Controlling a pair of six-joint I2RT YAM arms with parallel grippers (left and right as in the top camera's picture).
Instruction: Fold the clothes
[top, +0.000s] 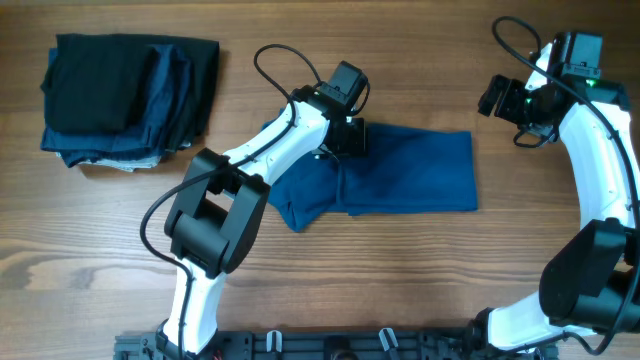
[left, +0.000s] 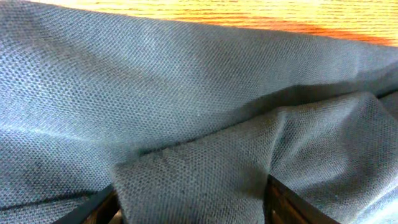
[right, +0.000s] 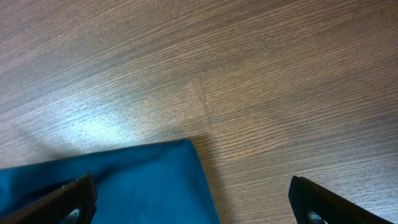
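Blue shirt (left: 193, 180) between left jaws

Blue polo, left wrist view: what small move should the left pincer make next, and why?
Probably close the left pincer on the blue polo: a raised fold fills the gap between its fingers, while the right pincer hangs open near the shirt's corner.

White shells, black joint housings on left arm (top: 268, 145) and right arm (top: 600, 170); looped black cables (top: 258, 58); matte black fingers (right: 323, 202) on right gripper (right: 196, 205).
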